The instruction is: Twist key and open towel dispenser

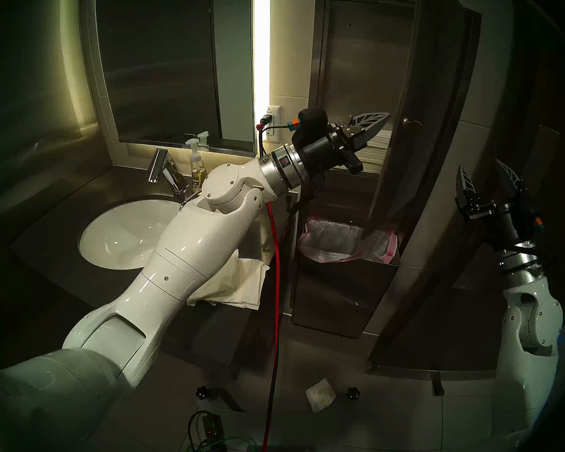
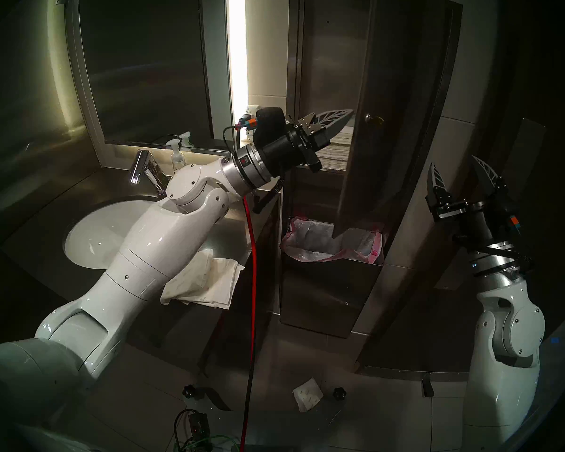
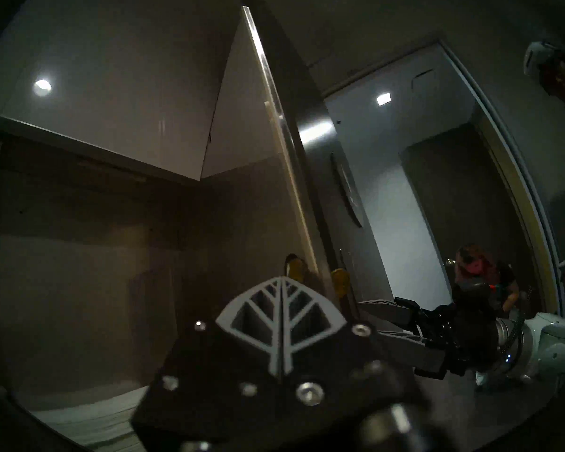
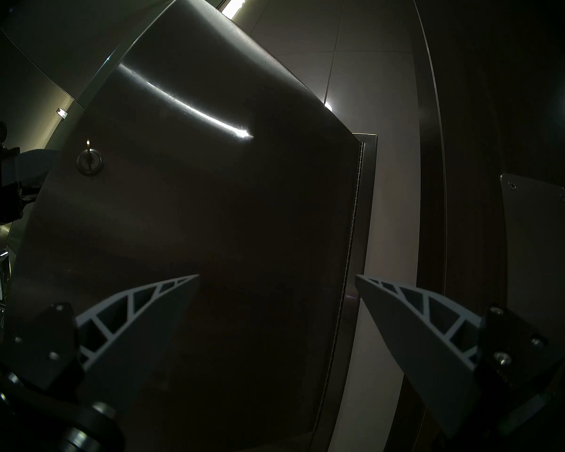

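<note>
Dispenser door (image 1: 415, 122) ajar, key (image 1: 415, 124) inserted

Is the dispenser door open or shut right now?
Open. The door is swung well out from the cabinet, showing the stacked paper towels inside; the key sits in its lock.

Legible markings: one only. The soap bottle (image 1: 196, 171) beside the faucet carries a small label reading "method"; the print is faint and only just readable in the left head view. No other text, number or sign can be read on any item.
</note>
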Available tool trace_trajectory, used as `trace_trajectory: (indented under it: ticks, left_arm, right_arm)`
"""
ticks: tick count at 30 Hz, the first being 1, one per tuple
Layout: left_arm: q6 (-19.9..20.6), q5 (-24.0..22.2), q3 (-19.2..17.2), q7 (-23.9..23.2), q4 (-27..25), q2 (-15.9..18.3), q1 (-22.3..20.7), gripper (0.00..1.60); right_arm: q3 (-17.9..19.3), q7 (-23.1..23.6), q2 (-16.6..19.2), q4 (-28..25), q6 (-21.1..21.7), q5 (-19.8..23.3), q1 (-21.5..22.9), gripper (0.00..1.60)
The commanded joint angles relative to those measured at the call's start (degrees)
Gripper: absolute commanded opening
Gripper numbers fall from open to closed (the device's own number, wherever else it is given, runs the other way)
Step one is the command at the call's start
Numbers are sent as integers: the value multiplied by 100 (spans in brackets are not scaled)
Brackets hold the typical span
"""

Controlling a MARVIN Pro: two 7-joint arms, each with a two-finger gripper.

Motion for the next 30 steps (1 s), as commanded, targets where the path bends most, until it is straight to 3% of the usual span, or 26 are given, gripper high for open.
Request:
trace_trajectory:
  ticks: [1, 9, 11, 22, 27, 30]
  left_arm:
    - [-34, -22, -101, 117, -39, -84, -80, 0]
    - [-3, 0, -54, 152, -66, -122, -50, 0]
    - [42, 209, 3, 360, -115, -99, -34, 0]
    - [50, 148, -115, 672, -103, -190, 33, 0]
    - [68, 650, -83, 1251, -255, -130, 106, 0]
    - [55, 830, -371, 1446, -145, -379, 274, 0]
  right_arm:
    - [-2, -5, 10, -64, -2, -12, 18, 160]
    - [-2, -6, 10, -65, -2, -13, 18, 160]
    - [-2, -6, 10, -65, -2, -13, 18, 160]
    - [-2, -6, 11, -64, -2, -12, 18, 160]
    - [-2, -6, 11, -64, -3, -12, 18, 160]
    - [-2, -5, 11, -62, -4, -10, 18, 160]
